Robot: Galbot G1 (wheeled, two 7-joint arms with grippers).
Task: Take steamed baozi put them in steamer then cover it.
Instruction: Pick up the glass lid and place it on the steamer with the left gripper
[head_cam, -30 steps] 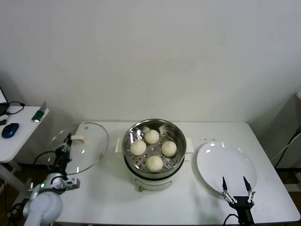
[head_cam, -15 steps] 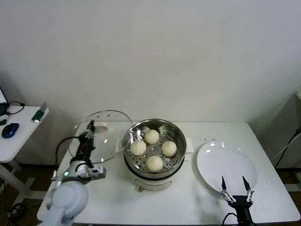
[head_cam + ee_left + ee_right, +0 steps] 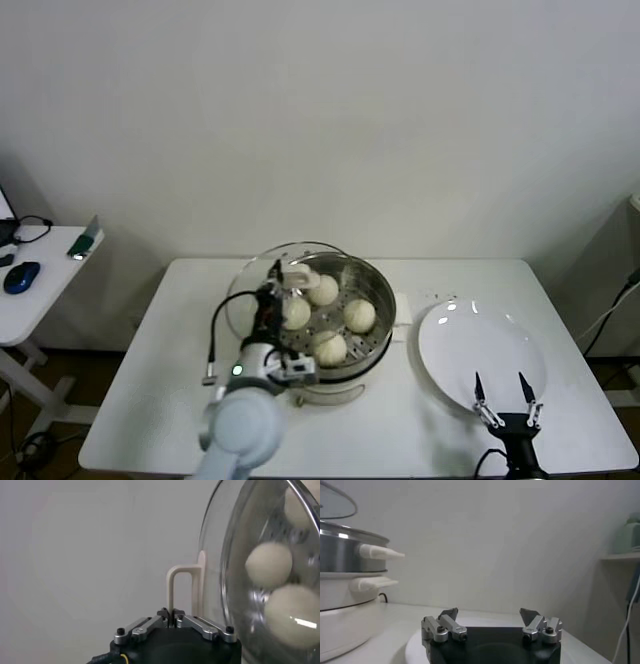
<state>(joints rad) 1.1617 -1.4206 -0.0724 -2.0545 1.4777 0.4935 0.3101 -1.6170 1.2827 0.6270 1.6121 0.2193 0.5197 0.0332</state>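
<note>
Several cream-white baozi (image 3: 346,316) lie on the perforated tray of the shiny steamer (image 3: 380,291) at the table's middle. My left gripper (image 3: 274,281) is shut on the cream handle (image 3: 178,587) of the clear glass cover (image 3: 245,290) and holds it tilted over the steamer's left half. In the left wrist view the baozi (image 3: 268,564) show through the cover (image 3: 250,555). My right gripper (image 3: 503,392) is open and empty at the table's front right, over the near edge of the white plate; the steamer (image 3: 342,550) shows in its wrist view too.
A flat white plate (image 3: 480,350) lies right of the steamer. A side desk (image 3: 30,290) with a blue mouse (image 3: 21,276) stands at far left. The wall runs behind the table.
My left gripper has carried the cover from the table's left side rightward, to over the steamer's left half. The right arm has not moved.
</note>
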